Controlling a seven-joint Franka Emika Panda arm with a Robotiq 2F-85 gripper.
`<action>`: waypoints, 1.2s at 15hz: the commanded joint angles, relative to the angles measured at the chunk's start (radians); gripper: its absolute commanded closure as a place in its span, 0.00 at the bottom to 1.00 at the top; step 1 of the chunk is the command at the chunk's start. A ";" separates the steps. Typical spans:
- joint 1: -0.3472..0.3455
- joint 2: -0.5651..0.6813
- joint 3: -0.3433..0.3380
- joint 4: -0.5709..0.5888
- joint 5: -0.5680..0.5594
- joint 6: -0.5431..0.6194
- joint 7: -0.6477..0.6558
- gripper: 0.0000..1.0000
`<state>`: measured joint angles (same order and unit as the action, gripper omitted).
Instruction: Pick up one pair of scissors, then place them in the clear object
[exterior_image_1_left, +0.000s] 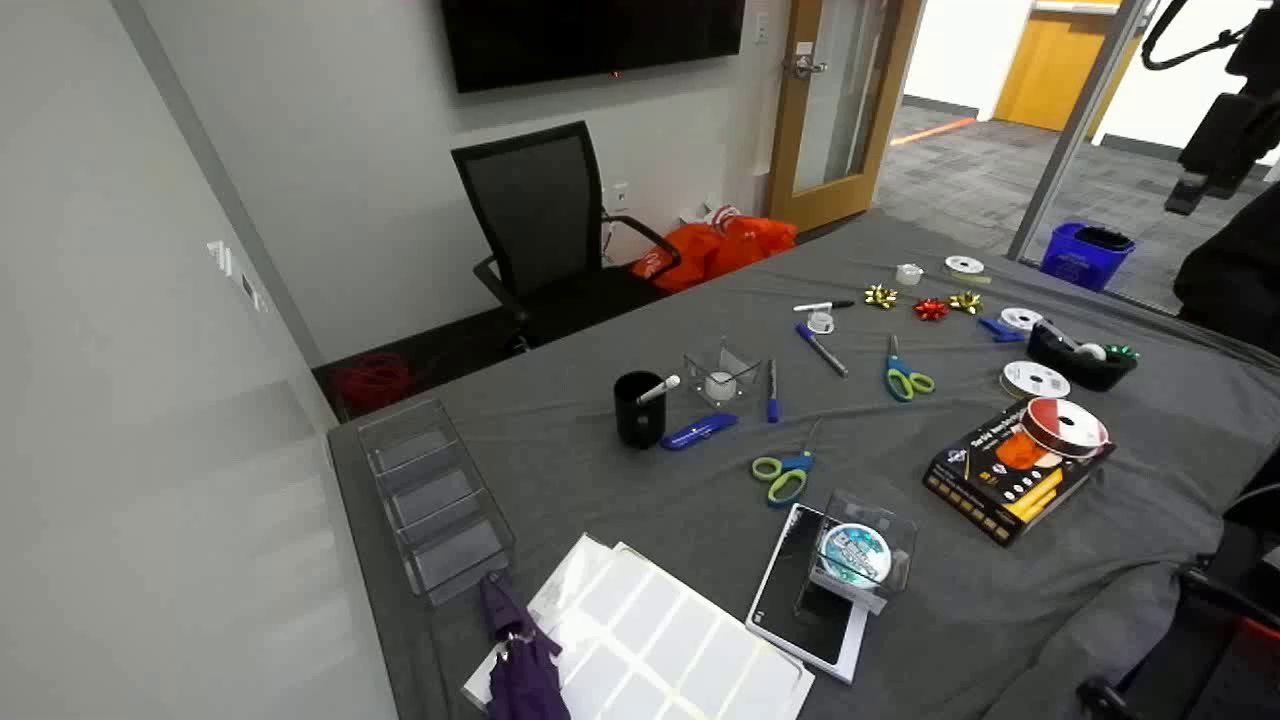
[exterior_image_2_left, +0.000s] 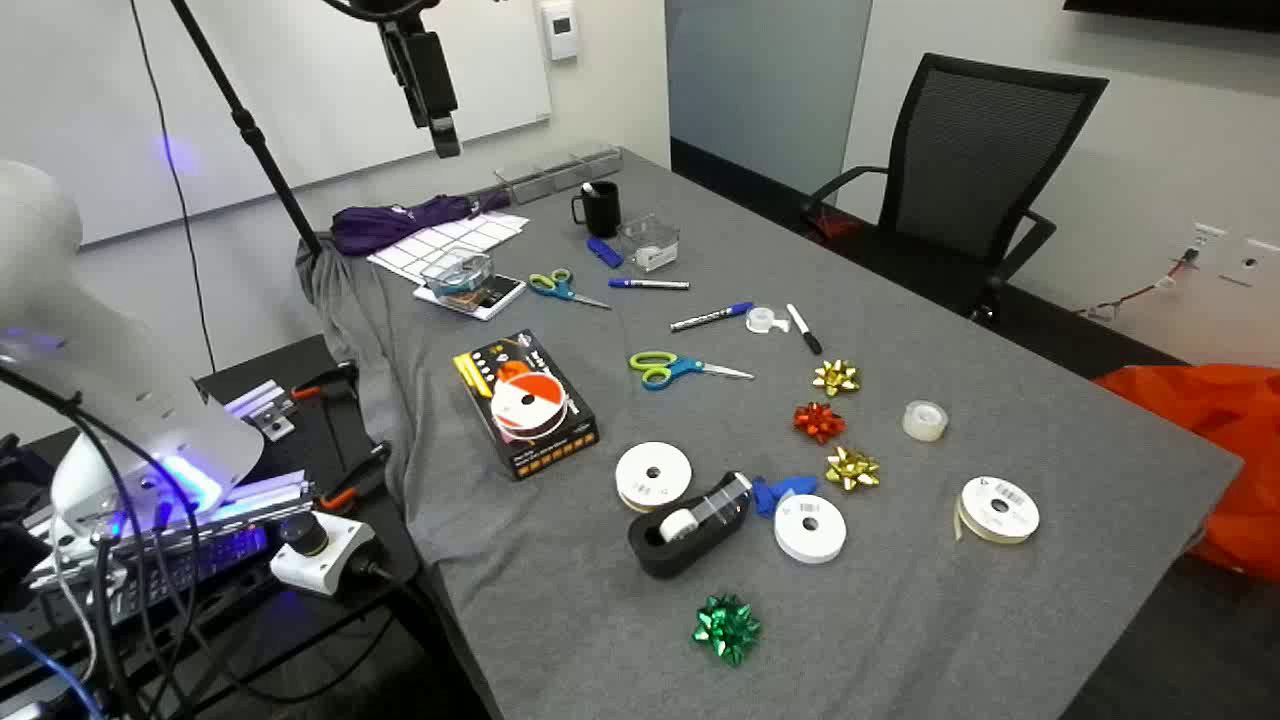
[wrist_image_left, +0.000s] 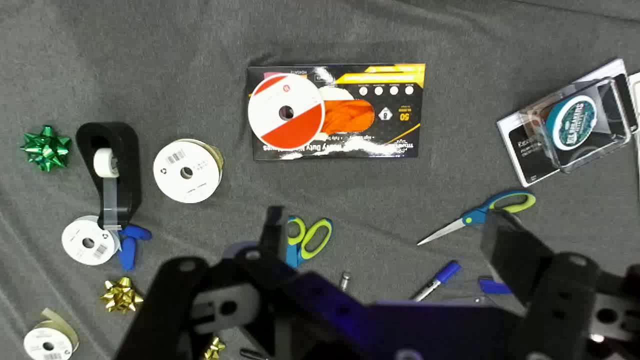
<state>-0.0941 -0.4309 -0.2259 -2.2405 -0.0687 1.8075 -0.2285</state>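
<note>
The clear organiser box (exterior_image_1_left: 445, 512) lies at the far left of the table (exterior_image_1_left: 590, 490) in an exterior view, a purple bundle (exterior_image_1_left: 525, 665) by its near corner, touching or nearly so, I can't quite tell. Rightward come a black mug (exterior_image_1_left: 632, 415), the nearer scissors (exterior_image_1_left: 797, 462), then the farther scissors (exterior_image_1_left: 897, 366), both lying flat, and a carton (exterior_image_1_left: 1000, 490) bearing a ribbon spool (exterior_image_1_left: 1085, 432). Farthest right the gripper (wrist_image_left: 385, 220) hangs high, its jaws spread wide apart in the wrist view.
</note>
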 joint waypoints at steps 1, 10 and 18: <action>-0.013 0.002 0.011 0.003 0.005 -0.003 -0.005 0.00; -0.011 0.012 0.011 0.008 0.076 0.005 0.073 0.00; -0.037 0.184 0.016 0.090 0.326 0.240 0.353 0.00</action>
<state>-0.1036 -0.3492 -0.2288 -2.2091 0.2076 1.9445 0.0486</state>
